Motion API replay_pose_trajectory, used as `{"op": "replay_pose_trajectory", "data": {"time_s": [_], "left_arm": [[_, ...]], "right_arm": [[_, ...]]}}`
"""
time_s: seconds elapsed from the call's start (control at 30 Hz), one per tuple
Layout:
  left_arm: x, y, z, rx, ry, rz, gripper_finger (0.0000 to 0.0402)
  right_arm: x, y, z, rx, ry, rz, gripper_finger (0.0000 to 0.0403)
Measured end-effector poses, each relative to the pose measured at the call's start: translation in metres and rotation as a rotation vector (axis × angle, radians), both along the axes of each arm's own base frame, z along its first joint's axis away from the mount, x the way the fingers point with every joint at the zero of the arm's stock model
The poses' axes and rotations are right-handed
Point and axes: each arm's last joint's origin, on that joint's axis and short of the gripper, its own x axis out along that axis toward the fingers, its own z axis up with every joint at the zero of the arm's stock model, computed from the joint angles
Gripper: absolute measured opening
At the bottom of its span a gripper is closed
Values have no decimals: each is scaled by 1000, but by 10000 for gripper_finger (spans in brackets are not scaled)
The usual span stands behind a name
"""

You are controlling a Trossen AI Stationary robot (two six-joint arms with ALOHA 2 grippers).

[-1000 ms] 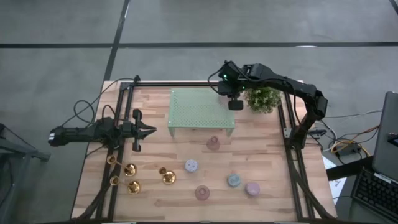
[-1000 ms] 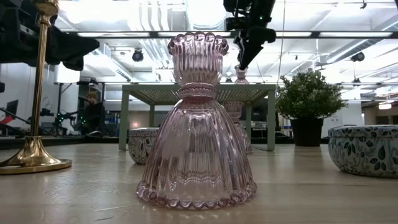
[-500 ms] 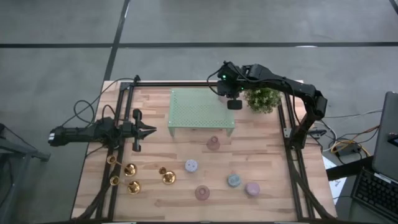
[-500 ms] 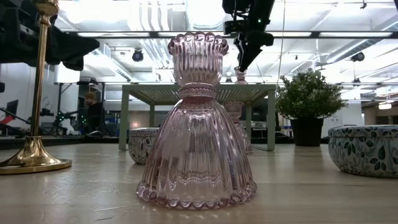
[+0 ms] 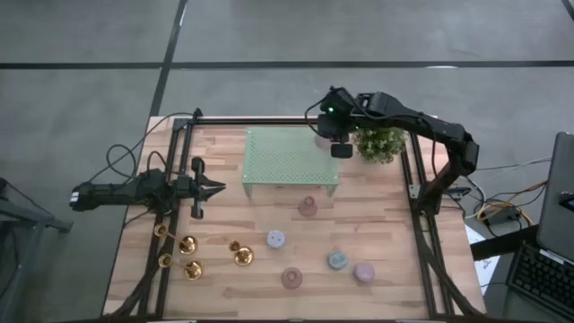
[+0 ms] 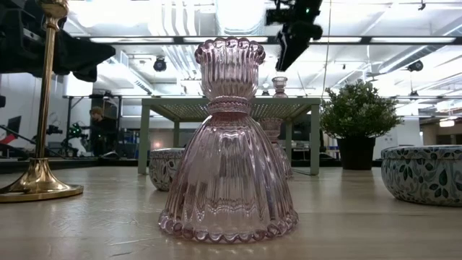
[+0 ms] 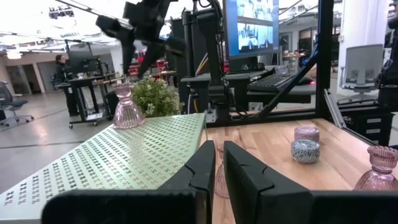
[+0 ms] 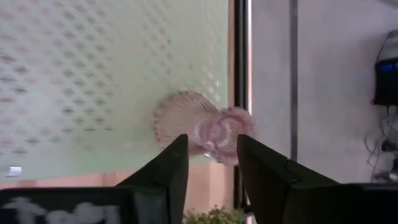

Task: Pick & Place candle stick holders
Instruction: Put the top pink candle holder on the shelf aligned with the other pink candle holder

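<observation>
Several gold candle stick holders (image 5: 190, 245) stand on their round bases at the table's near left; one shows in the low view (image 6: 42, 101). A pink glass holder (image 8: 199, 127) stands upright on the far right corner of the green perforated shelf (image 5: 291, 160); it also shows in the low view (image 6: 279, 85) and the left wrist view (image 7: 127, 109). My right gripper (image 8: 211, 142) is open and empty above it, clear of its top (image 6: 287, 56). My left gripper (image 5: 213, 188) is shut and empty at the table's left, level with the shelf.
Two more pink glass holders (image 5: 308, 207) (image 5: 291, 278) and three squat pastel candles (image 5: 275, 239) (image 5: 337, 260) (image 5: 364, 272) stand on the wood in front of the shelf. A small potted plant (image 5: 378, 142) stands right of the shelf, beside my right gripper.
My right gripper has gone up from just above the pink glass holder on the shelf. The holder stays upright where it was.
</observation>
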Motion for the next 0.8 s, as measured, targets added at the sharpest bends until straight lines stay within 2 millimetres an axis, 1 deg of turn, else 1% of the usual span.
{"op": "replay_pose_trajectory", "data": {"time_s": [0.17,0.3,0.43,0.53,0.7,0.8], "left_arm": [[0,0,0,0,-1,0,37],[0,0,0,0,0,0,37],[0,0,0,0,0,0,37],[0,0,0,0,0,0,37],[0,0,0,0,0,0,37],[0,0,0,0,0,0,37]], "right_arm": [[2,33,11,14,-44,101,131],[8,67,9,31,-45,189,124],[14,103,-4,53,-19,279,117],[16,124,-17,65,2,327,112],[18,148,-42,78,14,363,104],[21,159,-56,88,-19,374,102]]}}
